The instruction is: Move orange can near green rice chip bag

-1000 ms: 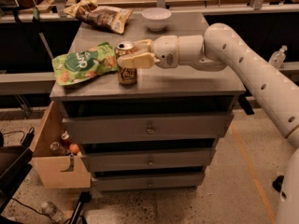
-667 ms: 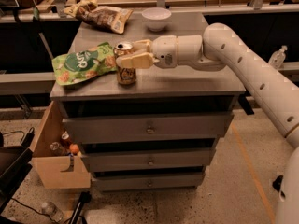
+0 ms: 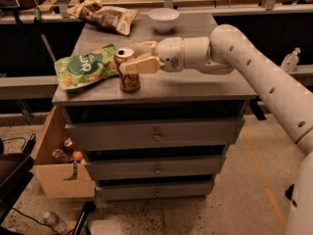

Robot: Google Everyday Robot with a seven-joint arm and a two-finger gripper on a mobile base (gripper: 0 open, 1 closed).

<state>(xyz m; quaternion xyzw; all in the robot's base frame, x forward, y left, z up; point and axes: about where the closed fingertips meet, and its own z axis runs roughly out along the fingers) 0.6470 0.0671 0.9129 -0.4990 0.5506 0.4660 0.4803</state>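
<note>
**Gripper opened: orange can (image 3: pixel 129 80) beside green rice chip bag (image 3: pixel 84 67)**

The gripper (image 3: pixel 138 58), reaching from the right, is now open at the can's upper part. The can stands upright on the cabinet top (image 3: pixel 205 84), just right of the bag. A brown snack bag (image 3: pixel 105 17) and white bowl (image 3: pixel 164 18) sit farther back.

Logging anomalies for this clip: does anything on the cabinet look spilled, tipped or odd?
Nothing stands out. The can stands upright beside the green bag, released by the pincer; the brown bag and bowl sit at the back, nothing spilled.
</note>
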